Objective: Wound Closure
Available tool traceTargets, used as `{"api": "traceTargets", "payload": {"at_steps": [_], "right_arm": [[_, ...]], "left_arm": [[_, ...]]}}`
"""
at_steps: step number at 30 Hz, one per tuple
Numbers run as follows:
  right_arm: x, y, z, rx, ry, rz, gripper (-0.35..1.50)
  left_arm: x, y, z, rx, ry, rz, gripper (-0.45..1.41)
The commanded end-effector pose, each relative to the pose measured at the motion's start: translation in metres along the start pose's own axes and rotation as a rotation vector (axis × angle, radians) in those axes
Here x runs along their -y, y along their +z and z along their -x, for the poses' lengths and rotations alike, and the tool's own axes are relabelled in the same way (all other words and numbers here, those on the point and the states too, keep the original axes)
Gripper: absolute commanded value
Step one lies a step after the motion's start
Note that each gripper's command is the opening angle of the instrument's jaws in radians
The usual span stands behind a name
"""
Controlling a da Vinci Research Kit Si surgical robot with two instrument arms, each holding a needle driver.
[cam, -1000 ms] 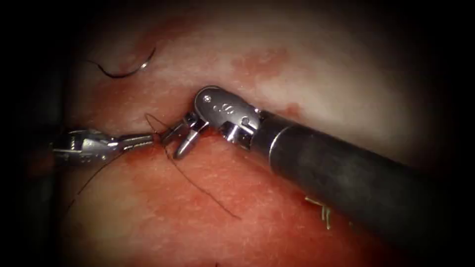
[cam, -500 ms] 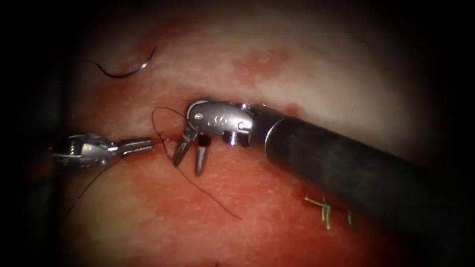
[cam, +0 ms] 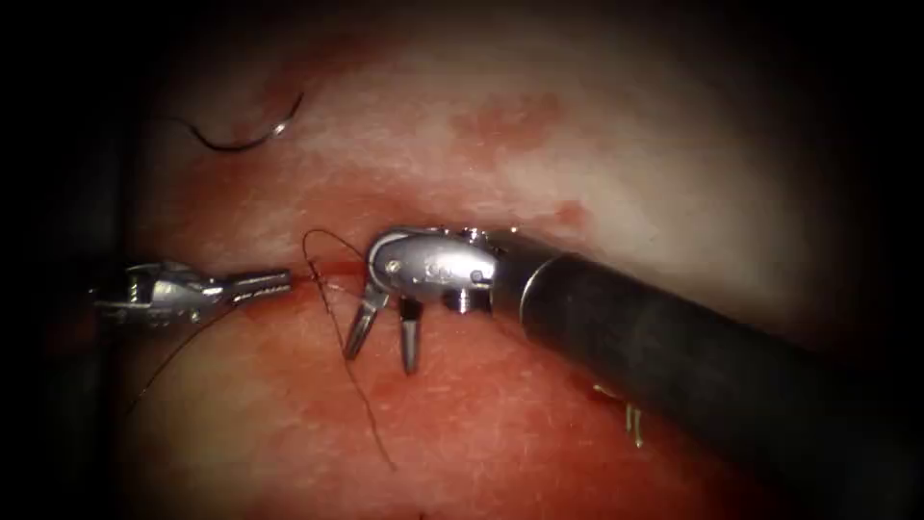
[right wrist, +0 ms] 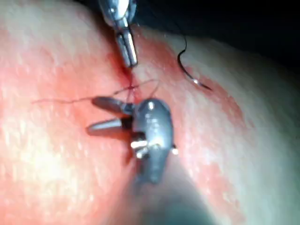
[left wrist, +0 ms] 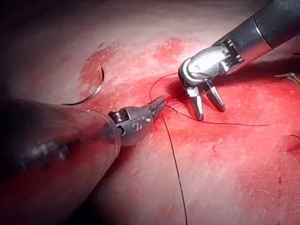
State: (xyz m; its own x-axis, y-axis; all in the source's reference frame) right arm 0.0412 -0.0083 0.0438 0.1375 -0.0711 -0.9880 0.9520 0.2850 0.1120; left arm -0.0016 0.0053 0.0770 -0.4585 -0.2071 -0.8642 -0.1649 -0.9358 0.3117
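Reddened tissue under both tools. Right tool spread, empty, pointing down beside thread; strand just off its leftward jaw. Left tool pressed shut, apparently on thread at the cut. Needle lying free, well away, up-left of both.

Little of the room can be made out. In the endoscope view, light falls in one pool on the tissue, strongest on the pale stretch to the right of the cut and fading outward. A dark surround rings the pool on every side, and what it hides cannot be told. In the right wrist view, the lit surface ends at a rounded edge with plain blackness beyond it. In the left wrist view, the light is hard and close, and wet patches shine.
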Motion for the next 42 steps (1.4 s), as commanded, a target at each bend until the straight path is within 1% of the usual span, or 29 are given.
{"api": "traceTargets", "payload": {"at_steps": [1, 5, 7, 10, 11, 15, 21, 32, 37, 42], "right_arm": [[-0.0016, -0.0002, 0.0002, 0.003, -0.006, -0.001, 0.83], [-0.0027, -0.0006, 0.0, 0.0, 0.002, 0.009, 0.83], [-0.0031, -0.0011, -0.0003, 0.013, 0.005, -0.002, 0.84], [-0.0037, -0.002, -0.0012, 0.017, 0.009, 0.002, 0.84], [-0.0039, -0.0026, -0.0019, 0.009, 0.011, 0.018, 0.84], [-0.0043, -0.0026, -0.0029, 0.003, 0.01, 0.025, 0.84], [-0.0037, -0.0016, -0.0031, 0.01, 0.007, 0.007, 0.84], [-0.0008, -0.0004, -0.0023, 0.024, -0.013, -0.03, 0.93], [-0.0001, 0.0006, -0.002, 0.033, -0.021, -0.054, 0.98], [0.0, 0.0021, -0.0015, 0.046, -0.028, -0.087, 1.03]], "left_arm": [[-0.0002, 0.0008, 0.0004, 0.0, -0.006, 0.0, -0.45], [-0.0002, 0.0007, 0.0004, 0.0, -0.011, -0.001, -0.45], [-0.0003, 0.0006, 0.0004, 0.0, -0.01, -0.001, -0.45], [-0.0005, 0.0004, 0.0004, 0.0, -0.014, -0.001, -0.45], [-0.0007, 0.0003, 0.0005, 0.0, -0.013, -0.002, -0.45], [-0.0008, 0.0002, 0.0005, 0.001, -0.017, -0.002, -0.45], [-0.0009, 0.0, 0.0006, 0.001, -0.017, -0.002, -0.45], [-0.001, 0.0, 0.0007, 0.002, -0.027, -0.003, -0.45], [-0.001, 0.0, 0.0008, 0.002, -0.027, -0.004, -0.45], [-0.001, 0.0, 0.0008, 0.002, -0.033, -0.004, -0.45]]}}
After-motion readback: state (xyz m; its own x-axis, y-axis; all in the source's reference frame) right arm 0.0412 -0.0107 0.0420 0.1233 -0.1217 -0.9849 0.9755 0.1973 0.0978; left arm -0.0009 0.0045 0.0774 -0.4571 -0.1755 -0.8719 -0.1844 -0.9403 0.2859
